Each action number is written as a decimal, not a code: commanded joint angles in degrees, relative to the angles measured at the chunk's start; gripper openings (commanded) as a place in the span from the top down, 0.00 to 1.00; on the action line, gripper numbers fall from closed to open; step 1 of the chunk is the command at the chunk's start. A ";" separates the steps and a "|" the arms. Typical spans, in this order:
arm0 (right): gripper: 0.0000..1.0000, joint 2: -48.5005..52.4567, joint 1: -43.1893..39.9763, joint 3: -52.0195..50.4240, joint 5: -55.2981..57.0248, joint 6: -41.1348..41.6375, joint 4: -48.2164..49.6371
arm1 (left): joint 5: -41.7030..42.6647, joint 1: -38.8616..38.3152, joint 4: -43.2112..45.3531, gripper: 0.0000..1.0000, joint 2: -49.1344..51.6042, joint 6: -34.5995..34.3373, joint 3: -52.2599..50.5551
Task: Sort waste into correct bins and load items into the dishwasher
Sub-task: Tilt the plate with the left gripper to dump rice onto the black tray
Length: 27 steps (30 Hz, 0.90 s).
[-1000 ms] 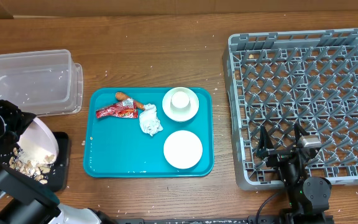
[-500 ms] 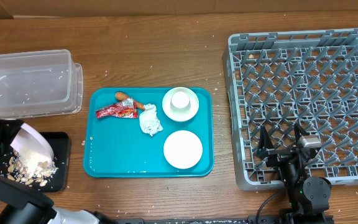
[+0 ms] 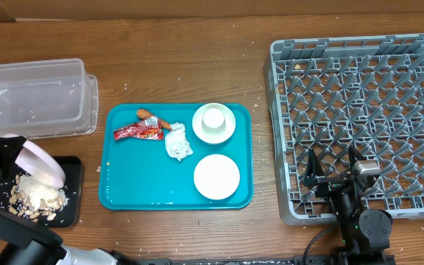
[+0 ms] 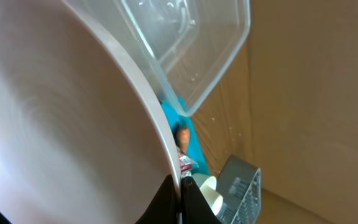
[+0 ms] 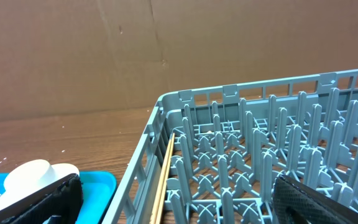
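Barely begun — the left gripper (image 4: 180, 196) clamps the tilted plate (image 3: 41, 163) over the black tray (image 3: 73, 193), crumbs (image 3: 39, 197) heaped there; wrapper (image 3: 137, 132), napkin (image 3: 177, 143), carrot stick (image 3: 152, 116), bowls (image 3: 216, 177) and cup (image 3: 213, 116) sit on the teal tray (image 3: 135, 188), and the right gripper (image 3: 333, 168) gapes at the dishless rack (image 3: 418, 44).

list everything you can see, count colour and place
tub: 1, clear, far left
black tray: 1, front left
crumbs: pile, white-beige, on black tray
plate: 1, pinkish, tilted over black tray
teal tray: 1, centre
wrapper: 1, red, teal tray
carrot stick: 1, orange, teal tray
napkin: 1, white, teal tray
bowls: 2, white, teal tray
cup: 1, white, in far bowl
rack: 1, grey, right
left gripper: shut on plate
right gripper: open, by rack
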 commanded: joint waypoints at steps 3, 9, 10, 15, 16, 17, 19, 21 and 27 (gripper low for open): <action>0.00 -0.46 0.13 -0.59 0.20 -0.20 0.35 | 3.06 0.31 -0.76 0.96 0.17 0.61 1.33; 0.00 -0.46 0.13 -0.59 0.20 -0.20 0.35 | 3.54 1.11 -0.76 0.96 0.17 -0.44 1.33; 0.00 -0.46 0.13 -0.59 0.17 -0.20 0.35 | 2.89 1.33 0.22 0.96 0.17 -0.48 1.33; 0.00 -0.46 0.13 -0.59 0.17 -0.20 0.35 | 8.85 2.29 -1.55 0.96 0.17 0.85 1.33; 0.00 -0.46 0.13 -0.59 0.20 -0.20 0.35 | 8.90 2.58 0.39 0.96 0.17 0.79 1.33; 0.00 -0.46 0.13 -0.59 0.20 -0.20 0.35 | 10.27 3.34 -0.04 0.96 0.17 -0.94 1.33; 0.00 -0.46 0.13 -0.59 0.17 -0.22 0.35 | 16.85 4.04 -3.21 0.96 0.17 2.58 1.33; 0.00 -0.46 0.13 -0.59 0.20 -0.22 0.35 | 18.27 4.55 -0.63 0.96 0.17 5.40 1.33; 0.00 -0.46 0.13 -0.59 0.17 -0.20 0.35 | 11.50 5.62 -5.22 0.96 0.17 3.65 1.33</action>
